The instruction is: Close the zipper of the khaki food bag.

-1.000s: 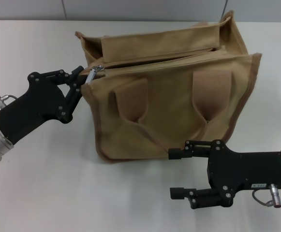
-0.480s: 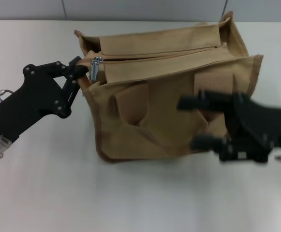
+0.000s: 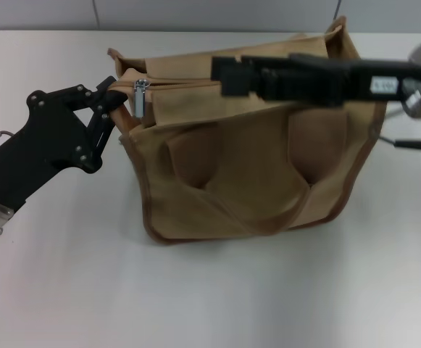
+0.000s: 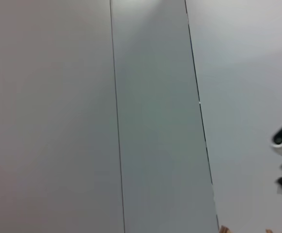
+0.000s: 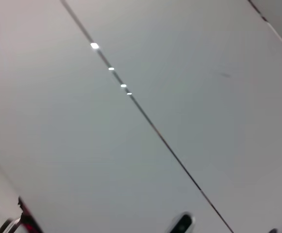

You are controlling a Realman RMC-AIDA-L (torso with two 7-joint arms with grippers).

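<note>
The boxy tan canvas food bag (image 3: 253, 152) with darker brown edge piping and two wide loop handles is standing on a plain white matte tabletop (image 3: 217, 297), which is spreading out on every side of the bag. Behind the bag, a pale grey wall (image 3: 196, 14) with thin vertical seams is meeting the table's far edge.

The khaki-taped zipper line (image 3: 196, 83) is running along the bag's top panel, and its small shiny silver metal pull tab (image 3: 139, 96) is hanging at the bag's left end.

The black left gripper (image 3: 116, 101) is pressing against the bag's left end, just beside the pull tab, with its fingers pinching the upper corner of the fabric there.

The black right gripper (image 3: 228, 72) is reaching in from the bag's right side and hovering over the top panel, seen edge-on; whether its fingers are apart or together cannot be told.

Both wrist views are showing mostly light grey panelled surfaces crossed by thin dark seams.
</note>
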